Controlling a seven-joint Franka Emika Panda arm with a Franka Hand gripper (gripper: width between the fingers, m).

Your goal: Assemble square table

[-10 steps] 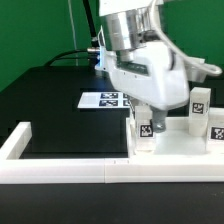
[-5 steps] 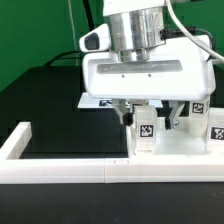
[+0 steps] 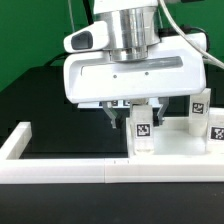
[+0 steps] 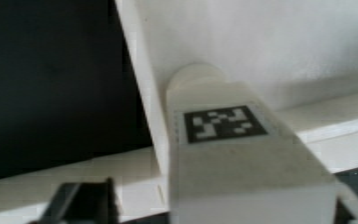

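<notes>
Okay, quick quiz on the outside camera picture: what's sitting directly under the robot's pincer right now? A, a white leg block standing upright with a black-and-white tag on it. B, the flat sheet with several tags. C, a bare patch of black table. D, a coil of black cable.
A: in the exterior view the pincer hangs right over the upright tagged leg block, and the wrist view shows the same leg block close up.

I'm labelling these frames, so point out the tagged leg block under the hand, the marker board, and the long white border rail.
leg block point(image 3: 144, 128): exterior view, on its black-and-white tag.
marker board point(image 3: 90, 103): exterior view, on the white sheet's visible corner beneath the hand.
border rail point(image 3: 70, 171): exterior view, on the front rail's top face.
</notes>
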